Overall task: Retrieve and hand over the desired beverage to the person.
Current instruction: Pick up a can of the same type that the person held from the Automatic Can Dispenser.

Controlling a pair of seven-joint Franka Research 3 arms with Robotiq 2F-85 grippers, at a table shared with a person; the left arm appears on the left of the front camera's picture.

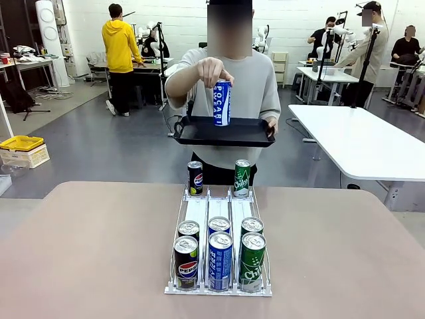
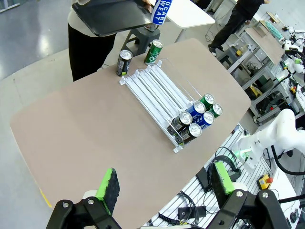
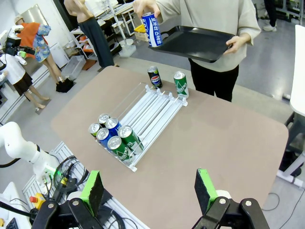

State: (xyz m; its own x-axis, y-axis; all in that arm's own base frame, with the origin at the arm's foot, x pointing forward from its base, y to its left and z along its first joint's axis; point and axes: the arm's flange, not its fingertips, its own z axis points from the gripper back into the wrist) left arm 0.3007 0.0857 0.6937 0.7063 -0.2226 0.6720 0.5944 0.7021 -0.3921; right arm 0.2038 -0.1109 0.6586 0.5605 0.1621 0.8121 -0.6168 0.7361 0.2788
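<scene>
The person (image 1: 255, 80) in a light grey shirt stands at the table's far side. One hand holds a black tray (image 1: 199, 133); the other holds a blue can (image 1: 222, 102) upright on it. A white rack (image 1: 219, 212) lies mid-table, with several cans (image 1: 220, 256) at its near end and a Pepsi can (image 1: 195, 178) and a green can (image 1: 242, 177) at its far end. My left gripper (image 2: 167, 183) hangs open and empty high above the table's near edge, far from the rack (image 2: 157, 88). My right gripper (image 3: 148, 190) is likewise open and empty, well back from the rack (image 3: 147, 112).
Bare brown tabletop (image 1: 86, 252) stretches on both sides of the rack. A white table (image 1: 358, 139) stands at the back right and a yellow bin (image 1: 21, 143) on the floor at the left. Other people work farther off.
</scene>
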